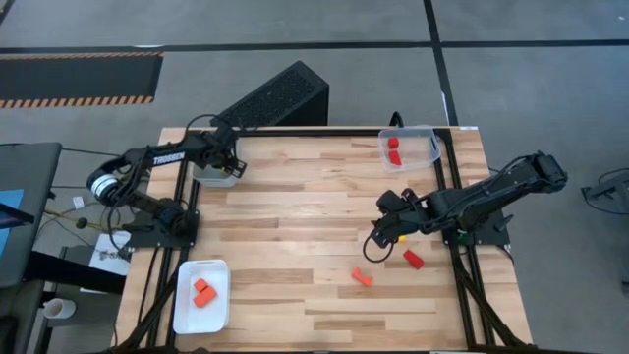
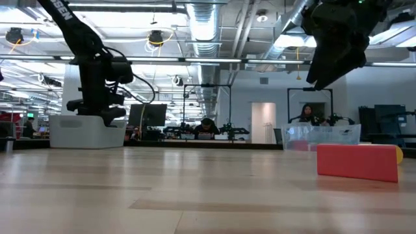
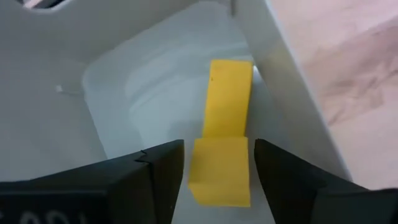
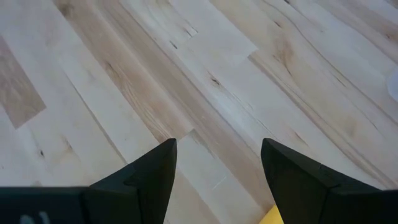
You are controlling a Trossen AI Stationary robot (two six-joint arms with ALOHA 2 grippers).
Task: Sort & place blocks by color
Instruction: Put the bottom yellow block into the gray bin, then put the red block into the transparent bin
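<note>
High view: the left gripper (image 1: 228, 157) hangs over an opaque grey tray (image 1: 218, 173) at the table's (image 1: 295, 216) ten o'clock edge. The right gripper (image 1: 378, 236) hovers over bare wood at about four o'clock from the table's centre, with a yellow block (image 1: 402, 237) just beside it. A red block (image 1: 413, 259) lies near the right edge, at five o'clock from that gripper, and an orange block (image 1: 363, 277) lies at six o'clock from it. Two red blocks (image 1: 394, 149) sit in the clear tray (image 1: 425, 146) at the one o'clock corner. Two orange blocks (image 1: 202, 292) rest in the white tray (image 1: 218, 280) at the seven o'clock corner.

Low view: a red block (image 2: 357, 161) lies at three o'clock, with a sliver of yellow block (image 2: 400, 153) behind its end. The right gripper (image 2: 328, 68) hangs above it, clear of the wood. The left gripper (image 2: 104, 114) reaches down at the tray (image 2: 88, 131) at nine o'clock.

Left wrist view: the left gripper (image 3: 217, 165) is spread apart inside the tray (image 3: 112, 93). A yellow cube (image 3: 221, 169) sits between the fingers with a gap on each side, released, and a yellow bar (image 3: 227, 98) touches it just beyond.

Right wrist view: the right gripper (image 4: 219, 163) is spread wide and grasps nothing, bare wood (image 4: 186, 81) beneath it. A corner of the yellow block (image 4: 272, 217) shows beside one finger (image 4: 305, 180).
</note>
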